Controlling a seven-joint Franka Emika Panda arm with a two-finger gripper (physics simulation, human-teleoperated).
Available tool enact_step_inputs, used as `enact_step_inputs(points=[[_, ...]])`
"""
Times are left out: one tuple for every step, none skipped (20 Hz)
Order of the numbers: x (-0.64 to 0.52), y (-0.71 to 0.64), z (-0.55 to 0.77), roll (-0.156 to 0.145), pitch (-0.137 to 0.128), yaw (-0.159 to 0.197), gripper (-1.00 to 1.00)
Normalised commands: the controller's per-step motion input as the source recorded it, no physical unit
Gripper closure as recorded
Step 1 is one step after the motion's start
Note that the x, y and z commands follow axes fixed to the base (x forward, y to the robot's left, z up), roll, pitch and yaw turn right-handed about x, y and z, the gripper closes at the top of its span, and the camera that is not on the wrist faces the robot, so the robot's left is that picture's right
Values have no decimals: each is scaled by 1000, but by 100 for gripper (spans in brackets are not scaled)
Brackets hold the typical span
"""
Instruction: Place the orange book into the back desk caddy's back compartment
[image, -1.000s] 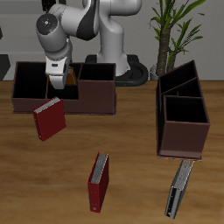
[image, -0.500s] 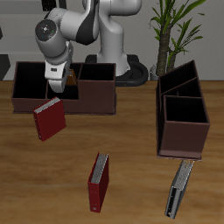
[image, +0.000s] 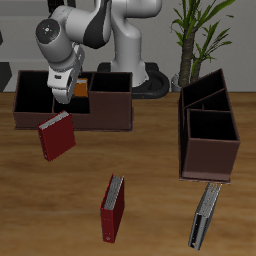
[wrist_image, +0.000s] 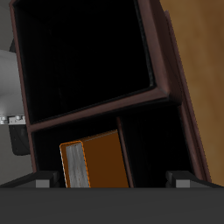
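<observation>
Compartments of the long, low dark brown back desk caddy (image: 70, 105) sit open beneath me, and the small bright orange book (wrist_image: 94, 160) with pale page edges stands in one cell of it, under my claw. From the wrist view the neighbouring larger cell looks dark and bare. I cannot tell whether the orange book rests on the cell floor. A second brown caddy (image: 208, 135) stands apart, end-on, near the potted plant (image: 198, 30). Two dark red books (image: 57, 134) and a grey book (image: 204, 213) lie on the wooden table (image: 150, 200). My arm bends over the caddy, claw (image: 68, 92) pointing down above it; my fingers are spread, not touching the book.
</observation>
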Motion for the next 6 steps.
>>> enact_step_inputs(points=[[-38,12,63,12,-34,19,-100],[-15,32,164,19,-7,-98,-100],[-61,-12,291,3,-56,-157,-100],[-39,46,275,-9,-87,-40,-100],[-134,79,269,67,-34,-207,-100],[-44,-24,208,-18,-32,4,-100]])
